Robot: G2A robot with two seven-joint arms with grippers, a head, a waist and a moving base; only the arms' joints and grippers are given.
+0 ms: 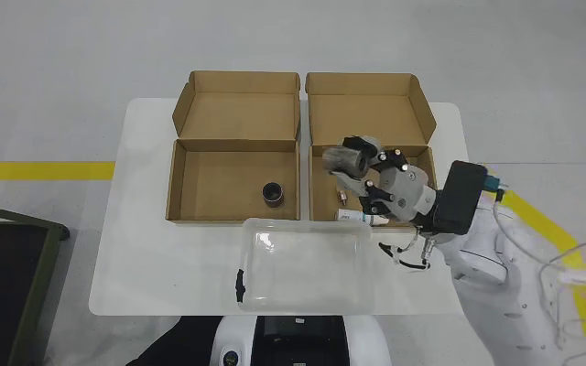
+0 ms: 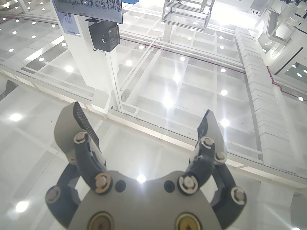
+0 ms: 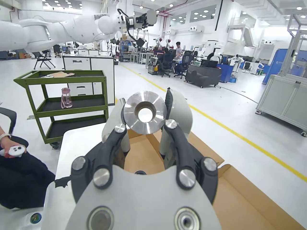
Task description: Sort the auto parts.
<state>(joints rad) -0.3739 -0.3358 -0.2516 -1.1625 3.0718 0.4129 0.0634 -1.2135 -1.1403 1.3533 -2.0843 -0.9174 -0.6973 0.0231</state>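
Right gripper (image 3: 145,99) above the right-hand box (image 1: 322,197).
We see it clamped on a metal ring (image 3: 153,123), held over the box; the left gripper (image 2: 142,107) gapes wide, empty, facing the ceiling.

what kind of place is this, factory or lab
Likely a robotics lab in a big industrial hall: rows of workstations with office chairs, another white robot standing beyond them, and a yellow floor line.

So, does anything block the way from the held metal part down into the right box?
Nothing visible does. The right pincer holds the metal part above the open right box, lid folded back. A small white part lies by its front wall.
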